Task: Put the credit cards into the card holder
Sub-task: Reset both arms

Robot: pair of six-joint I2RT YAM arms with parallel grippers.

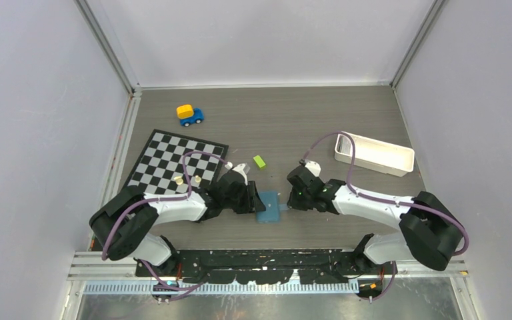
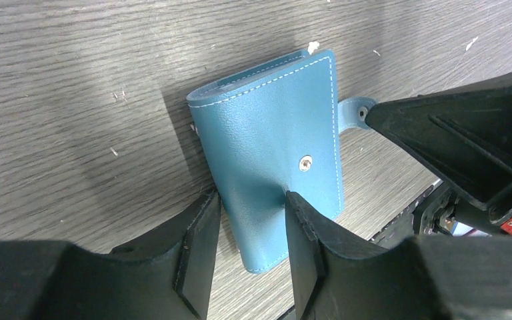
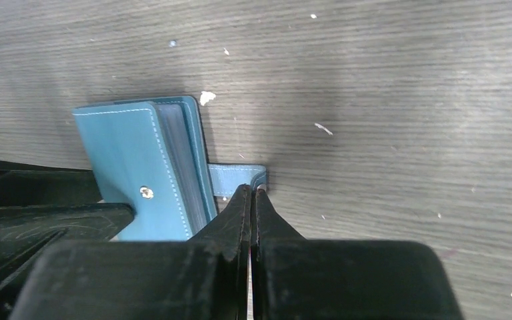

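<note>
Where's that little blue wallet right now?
In the top view the card holder sits on the table near its front edge, about mid-width, right between the left gripper and the right gripper.

card holder [image 2: 267, 147] looks like smooth teal faux leather with pale stitching, tiny shiny metal snap [image 2: 305, 161], bench [image 2: 60, 73] matt grey woodgrain, jaws matt black plastic

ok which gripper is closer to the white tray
Right. The right gripper sits beside the card holder, on the side toward the white tray; the left gripper is at the holder's opposite side.
</note>
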